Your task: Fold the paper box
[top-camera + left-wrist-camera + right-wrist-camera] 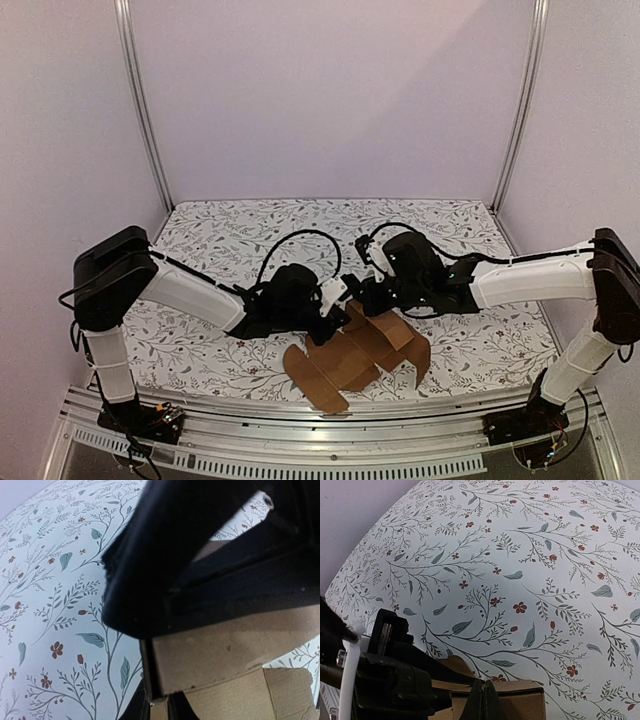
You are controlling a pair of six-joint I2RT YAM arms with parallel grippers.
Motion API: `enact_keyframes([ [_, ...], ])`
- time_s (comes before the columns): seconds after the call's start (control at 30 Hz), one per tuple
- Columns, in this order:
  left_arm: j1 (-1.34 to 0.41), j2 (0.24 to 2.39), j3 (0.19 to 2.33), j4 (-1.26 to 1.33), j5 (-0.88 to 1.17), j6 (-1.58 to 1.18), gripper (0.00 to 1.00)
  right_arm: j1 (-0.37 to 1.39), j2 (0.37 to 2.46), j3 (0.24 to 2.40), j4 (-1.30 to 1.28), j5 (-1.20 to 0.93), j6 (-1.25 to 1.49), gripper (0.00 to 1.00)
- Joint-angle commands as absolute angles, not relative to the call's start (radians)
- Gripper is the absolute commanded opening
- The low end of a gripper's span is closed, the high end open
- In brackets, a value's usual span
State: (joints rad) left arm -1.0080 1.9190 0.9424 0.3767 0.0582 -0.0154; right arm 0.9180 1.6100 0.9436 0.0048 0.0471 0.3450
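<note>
The paper box (355,355) is a brown die-cut cardboard sheet near the table's front edge, partly folded, with some flaps raised. My left gripper (330,318) is at its far left edge. In the left wrist view its dark fingers (137,707) are slightly open at a cardboard edge below a raised flap (225,650). My right gripper (368,297) is at the sheet's far edge. In the right wrist view its tips (485,692) are pressed together at the top of an upright flap (520,700). The two grippers nearly touch.
The table (230,240) has a white cloth with a floral print. The left gripper's black body (385,680) fills the lower left of the right wrist view. Lilac walls and metal posts (140,100) enclose the table. A metal rail (300,440) runs along the front.
</note>
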Motion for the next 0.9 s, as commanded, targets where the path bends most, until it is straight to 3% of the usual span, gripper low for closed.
enact_keyframes([
  [0.0, -1.01, 1.938, 0.912, 0.449, 0.068, -0.052, 0.14, 0.916, 1.638, 0.917, 0.04, 0.035, 0.371, 0.0],
  [0.4, -1.009, 1.972, 0.877, 0.628, 0.068, -0.123, 0.23, 0.917, 1.633, 0.883, 0.051, 0.022, 0.393, 0.0],
  [0.87, -1.009, 2.076, 0.841, 0.928, 0.075, -0.189, 0.22, 0.916, 1.597, 0.865, 0.058, 0.011, 0.403, 0.0],
])
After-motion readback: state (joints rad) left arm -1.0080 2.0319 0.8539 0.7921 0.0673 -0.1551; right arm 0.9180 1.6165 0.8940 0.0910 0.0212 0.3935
